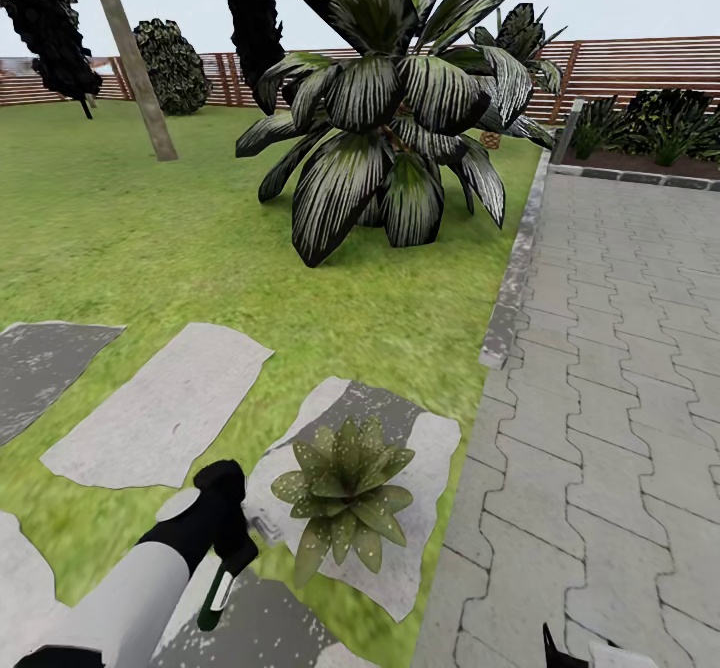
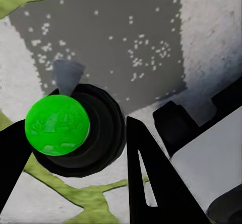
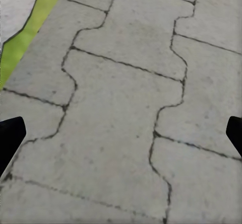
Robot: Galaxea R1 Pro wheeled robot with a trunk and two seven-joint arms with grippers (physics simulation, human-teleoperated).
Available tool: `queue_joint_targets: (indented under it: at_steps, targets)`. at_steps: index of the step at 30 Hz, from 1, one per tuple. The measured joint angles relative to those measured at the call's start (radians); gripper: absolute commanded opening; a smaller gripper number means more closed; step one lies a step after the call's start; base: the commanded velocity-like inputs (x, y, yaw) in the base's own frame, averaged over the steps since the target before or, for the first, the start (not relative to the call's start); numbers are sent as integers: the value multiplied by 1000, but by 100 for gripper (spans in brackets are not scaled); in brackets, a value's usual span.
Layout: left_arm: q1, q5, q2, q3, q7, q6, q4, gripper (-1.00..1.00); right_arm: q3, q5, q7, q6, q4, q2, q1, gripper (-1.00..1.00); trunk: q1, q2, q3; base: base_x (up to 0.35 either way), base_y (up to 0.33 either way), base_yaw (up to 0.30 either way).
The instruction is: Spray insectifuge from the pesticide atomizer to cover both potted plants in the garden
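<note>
From my head camera, my left gripper [image 1: 228,560] is clamped around the pesticide atomizer [image 1: 218,588], which hangs nose-down just beside the potted plant [image 1: 343,493] on its stepping stone [image 1: 425,448]; my left arm reaches forward and low from the bottom corner, wrist bent downward. As I judge it, the risk here is the aim: the nozzle points at the stone beside the pot, not at the leaves, so spray released now would wet the paving and leave the rosette uncovered. Swinging across could also brush the near leaves. Along my left wrist, I look straight down the atomizer's green top [image 2: 57,125] and dark body, with one black finger [image 2: 151,183] pressed beside it over speckled grey stone. Along my right wrist, the two fingertips [image 3: 10,136] stand wide apart and empty over the interlocking paving [image 3: 121,98], that arm held low at my side.
</note>
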Motion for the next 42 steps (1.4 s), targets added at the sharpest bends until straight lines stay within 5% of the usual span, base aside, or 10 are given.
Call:
queue_joint_targets:
  at_steps: [4,7,16,24,29,33,39,42]
  targets:
    - [1,-2,25,3,0,0,0,-100,0,0,0,0,0,0,0,100,0,0,0,0,0,0]
    - [1,1,18,3,0,1,1,-100,0,0,0,0,0,0,0,100,0,0,0,0,0,0]
    - [2,89,15,3,2,2,11,-100,0,-2,0,0,-1,1,0,100,0,0,0,0,0,49]
    - [4,91,25,4,5,1,114,-100,0,-2,0,0,-1,1,0,100,0,0,0,0,0,192]
    - [4,111,13,6,116,3,106,-100,1,0,0,0,1,1,0,100,0,0,0,-55,-36,2]
    - [4,187,13,3,131,1,101,-100,1,0,0,0,1,1,0,100,0,0,0,-238,-136,0]
    - [4,203,22,1,134,-7,90,-100,1,-1,0,0,1,1,0,100,0,0,0,-280,-50,157]
    - [4,203,18,3,147,-69,93,-100,1,-1,0,0,0,1,0,100,0,0,0,-206,-1,130]
